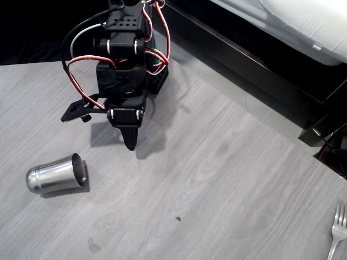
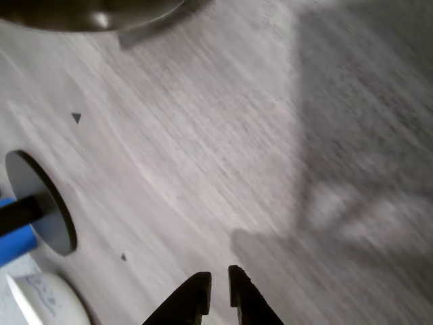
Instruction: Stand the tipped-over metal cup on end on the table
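The small shiny silver steel cup (image 1: pixel 56 174) lies on its side on the light grey wood-grain bench (image 1: pixel 217 179), smooth and slightly tapered, its dark open mouth facing right in the overhead view and its stepped narrower base at the left. The bench surface is matte, streaked with fine grain and marked by a few small dark specks (image 1: pixel 178 219). A silver fork (image 1: pixel 337 233) lies at the lower right edge of the overhead view. Beyond the bench's far edge runs a black furniture frame (image 1: pixel 255 65) with white bedding (image 1: pixel 303 21) above it. The black plastic jaws (image 1: pixel 129 138) (image 2: pixel 218 292), strung with red and white wires, point down at the bench with only a narrow slit between the tips, gripping nothing. The cup lies near them, apart, below and to their left in the overhead view.
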Robot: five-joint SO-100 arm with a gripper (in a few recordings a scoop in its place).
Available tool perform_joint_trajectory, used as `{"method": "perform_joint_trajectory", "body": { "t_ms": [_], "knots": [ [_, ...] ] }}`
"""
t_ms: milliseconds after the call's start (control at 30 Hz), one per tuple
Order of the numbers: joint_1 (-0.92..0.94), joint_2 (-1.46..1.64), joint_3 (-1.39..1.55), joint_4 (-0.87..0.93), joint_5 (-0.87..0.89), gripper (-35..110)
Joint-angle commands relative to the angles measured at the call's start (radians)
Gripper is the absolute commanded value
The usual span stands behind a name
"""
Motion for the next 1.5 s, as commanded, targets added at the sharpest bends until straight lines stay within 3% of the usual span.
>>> {"method": "perform_joint_trajectory", "body": {
  "t_ms": [0, 133, 300, 367, 467, 567, 833, 1467],
  "knots": [
    [0.087, 0.025, -0.074, -0.009, -0.025, 0],
    [0.147, -0.132, -0.393, 0.060, -0.120, 0],
    [0.302, -0.977, -1.108, 0.230, -0.273, 0],
    [0.379, -1.146, -1.213, 0.221, -0.376, 0],
    [0.495, -1.290, -1.252, 0.141, -0.532, 0],
    [0.577, -1.445, -1.341, 0.192, -0.638, 2],
    [0.687, -1.637, -1.413, 0.222, -0.805, 43],
    [0.675, -1.913, -1.413, 0.015, -0.862, 42]
  ]
}}
